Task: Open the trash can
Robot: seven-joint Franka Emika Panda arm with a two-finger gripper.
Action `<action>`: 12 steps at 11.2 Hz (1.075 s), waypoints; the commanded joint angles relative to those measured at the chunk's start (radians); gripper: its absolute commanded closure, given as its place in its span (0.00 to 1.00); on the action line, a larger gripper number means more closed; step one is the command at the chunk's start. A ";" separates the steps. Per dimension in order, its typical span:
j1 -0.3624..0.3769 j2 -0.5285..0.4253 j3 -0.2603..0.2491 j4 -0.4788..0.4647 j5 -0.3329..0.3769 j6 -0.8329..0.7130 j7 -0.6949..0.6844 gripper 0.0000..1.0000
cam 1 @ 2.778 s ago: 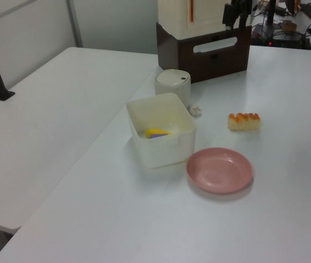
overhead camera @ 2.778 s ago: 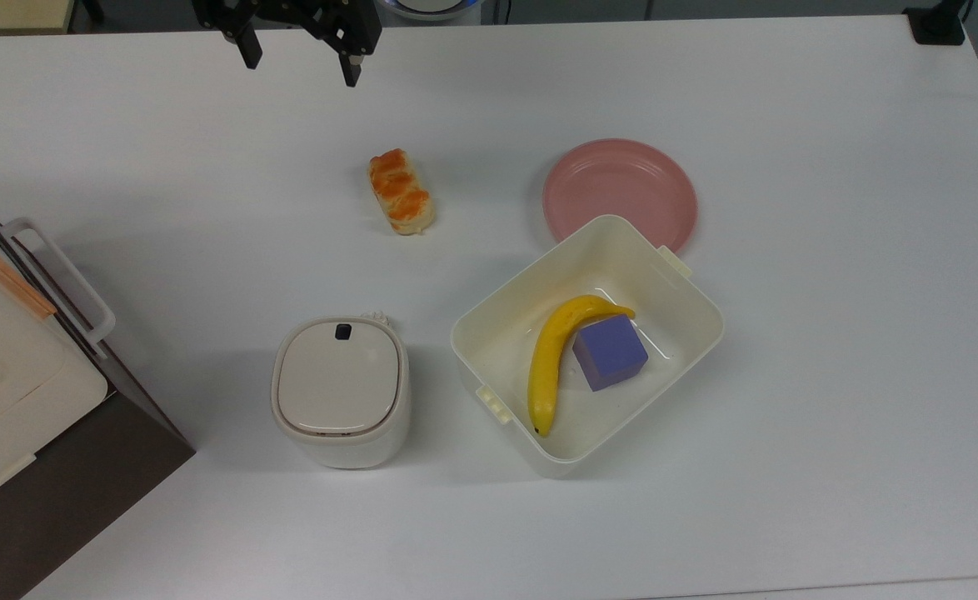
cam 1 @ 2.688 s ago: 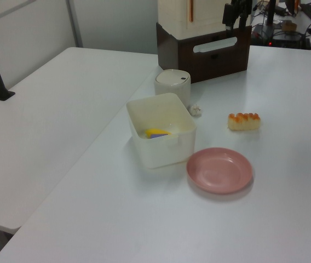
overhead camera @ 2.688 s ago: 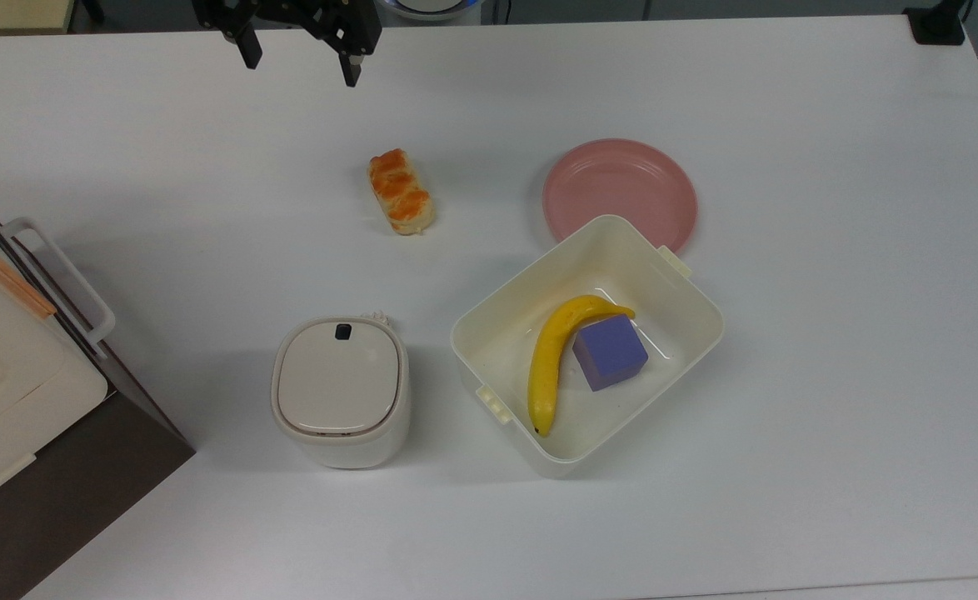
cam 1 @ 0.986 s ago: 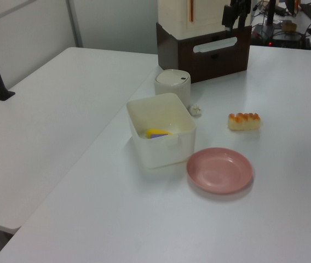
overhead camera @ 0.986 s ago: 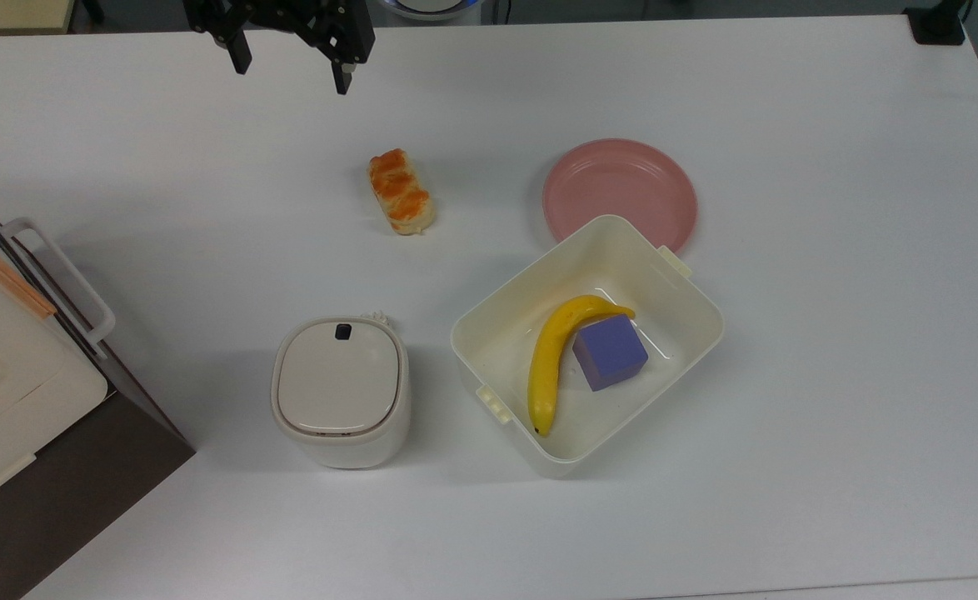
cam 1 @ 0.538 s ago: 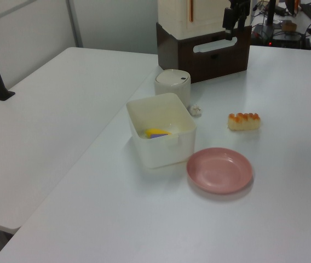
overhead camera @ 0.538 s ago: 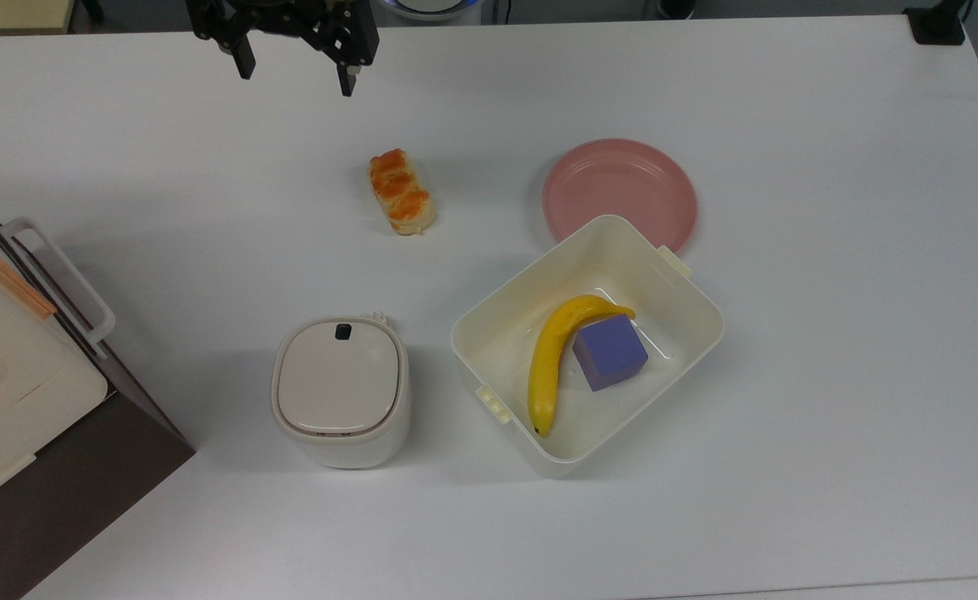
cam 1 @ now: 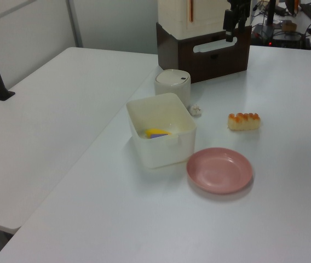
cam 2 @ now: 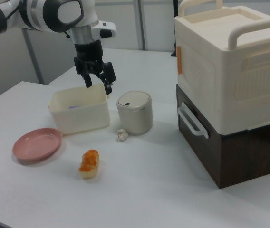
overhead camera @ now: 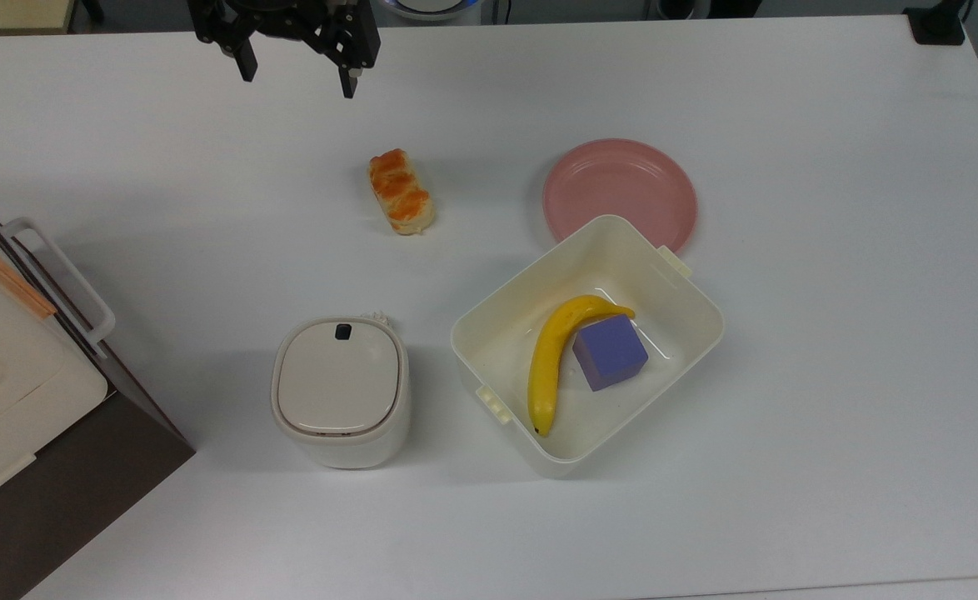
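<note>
The trash can is a small cream-white rounded bin with its beige lid down and a black button near the lid's far edge. It stands on the white table, also seen in the left view and the right view. My gripper hangs open and empty in the air at the top view's upper left, far from the bin. In the right view the gripper points down above the table, left of the bin and higher than it.
An orange-glazed bread lies mid-table. A pink plate touches a cream tub holding a banana and a purple cube. A cream box on a dark brown box stands left of the bin. A small white crumpled bit lies by the bin.
The open gripper has turned slightly and come a little lower and nearer the table's middle. The trash can's lid and everything else stay as they were.
</note>
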 commanded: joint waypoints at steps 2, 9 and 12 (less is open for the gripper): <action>0.018 -0.027 -0.016 -0.034 -0.006 0.032 -0.020 0.00; 0.021 -0.025 -0.016 -0.037 -0.017 0.035 -0.022 0.25; 0.037 0.023 -0.006 -0.033 -0.030 0.130 -0.098 1.00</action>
